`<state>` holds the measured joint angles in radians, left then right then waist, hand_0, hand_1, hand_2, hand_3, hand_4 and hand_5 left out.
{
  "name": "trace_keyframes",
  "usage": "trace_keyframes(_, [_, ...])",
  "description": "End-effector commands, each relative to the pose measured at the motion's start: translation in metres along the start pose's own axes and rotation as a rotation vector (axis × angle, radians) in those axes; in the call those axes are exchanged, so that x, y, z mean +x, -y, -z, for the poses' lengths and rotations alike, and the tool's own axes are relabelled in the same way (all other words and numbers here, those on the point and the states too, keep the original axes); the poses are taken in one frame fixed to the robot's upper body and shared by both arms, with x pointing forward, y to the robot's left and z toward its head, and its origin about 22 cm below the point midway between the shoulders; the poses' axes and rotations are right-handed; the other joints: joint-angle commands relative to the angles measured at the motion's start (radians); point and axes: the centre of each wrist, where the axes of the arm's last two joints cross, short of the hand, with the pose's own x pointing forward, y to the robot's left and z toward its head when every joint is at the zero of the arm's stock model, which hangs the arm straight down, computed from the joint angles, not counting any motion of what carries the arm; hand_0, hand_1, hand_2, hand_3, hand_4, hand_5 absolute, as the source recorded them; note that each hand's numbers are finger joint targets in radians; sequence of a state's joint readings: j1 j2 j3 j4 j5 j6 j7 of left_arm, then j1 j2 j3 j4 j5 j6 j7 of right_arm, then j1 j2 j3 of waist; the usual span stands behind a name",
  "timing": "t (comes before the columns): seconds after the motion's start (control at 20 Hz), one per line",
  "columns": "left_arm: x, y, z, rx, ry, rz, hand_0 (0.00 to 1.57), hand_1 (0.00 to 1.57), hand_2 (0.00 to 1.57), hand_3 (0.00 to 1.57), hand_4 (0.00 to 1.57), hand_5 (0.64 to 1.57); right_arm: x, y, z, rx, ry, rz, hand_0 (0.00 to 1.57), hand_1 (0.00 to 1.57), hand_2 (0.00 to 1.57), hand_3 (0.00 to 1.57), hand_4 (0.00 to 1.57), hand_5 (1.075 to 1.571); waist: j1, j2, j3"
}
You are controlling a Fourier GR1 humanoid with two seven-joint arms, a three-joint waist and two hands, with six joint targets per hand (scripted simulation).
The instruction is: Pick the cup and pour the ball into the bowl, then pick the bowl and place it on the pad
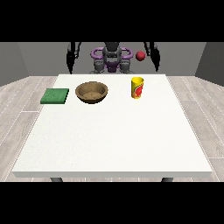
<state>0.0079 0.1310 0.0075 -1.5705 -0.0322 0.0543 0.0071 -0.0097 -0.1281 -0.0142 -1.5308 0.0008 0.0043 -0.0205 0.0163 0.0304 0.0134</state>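
A yellow cup (137, 87) with a red mark stands upright on the white table (113, 135), right of centre near the far edge. A small red ball (140, 55) shows well above the cup, apart from it and held by the hand at the view's right. A brown bowl (92, 92) sits left of the cup. Further left, a flat green pad (55, 96) lies by the table's left edge. The hand at the view's left (70, 60) and the hand at the view's right (156, 60) both hang beside the robot's body behind the far edge, the first with fingers straight and holding nothing, the second holding the red ball.
The robot's torso (112, 59) stands behind the far table edge. The bowl, cup and pad all sit along the far third of the table. Grey plank floor surrounds the table on both sides.
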Motion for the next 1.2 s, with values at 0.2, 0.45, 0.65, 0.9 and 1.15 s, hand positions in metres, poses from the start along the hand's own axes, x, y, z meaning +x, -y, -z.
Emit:
trace_keyframes(0.2, [0.030,-0.011,0.003,-0.022,0.038,0.027,0.00,0.00,0.00,0.00,0.00,1.524,0.026,0.014,0.001,-0.007,0.013,-0.034,0.00,0.00,0.00,0.00,0.00,1.568,-0.013,-0.261,-0.0110])
trace_keyframes(0.45, [0.023,0.047,-0.041,-0.159,0.036,-0.368,0.00,0.00,0.00,0.00,0.00,1.536,0.000,0.005,-0.021,-0.083,-0.032,0.150,0.00,0.00,0.00,0.00,0.00,1.566,0.034,-0.361,-0.0136])
trace_keyframes(0.65, [0.034,0.048,-0.049,-0.146,0.176,-0.338,0.00,0.00,0.00,0.00,0.00,1.507,-0.004,0.030,-0.021,-0.111,0.096,0.146,0.00,0.00,0.00,0.00,0.00,1.566,0.043,-0.197,-0.0133])
trace_keyframes(0.9, [0.049,0.040,-0.032,-0.149,0.255,-0.217,0.00,0.00,0.00,0.00,0.00,1.437,0.035,0.010,0.005,-0.032,0.137,0.152,0.00,0.00,0.00,0.00,0.00,1.564,0.013,-0.109,-0.0136])
trace_keyframes(1.15, [0.077,0.023,0.017,-0.100,0.393,-0.148,0.00,0.00,0.00,0.00,0.00,1.335,0.025,0.015,0.025,0.001,0.296,0.147,0.00,0.00,0.00,0.00,0.00,1.566,-0.020,0.085,-0.0128])
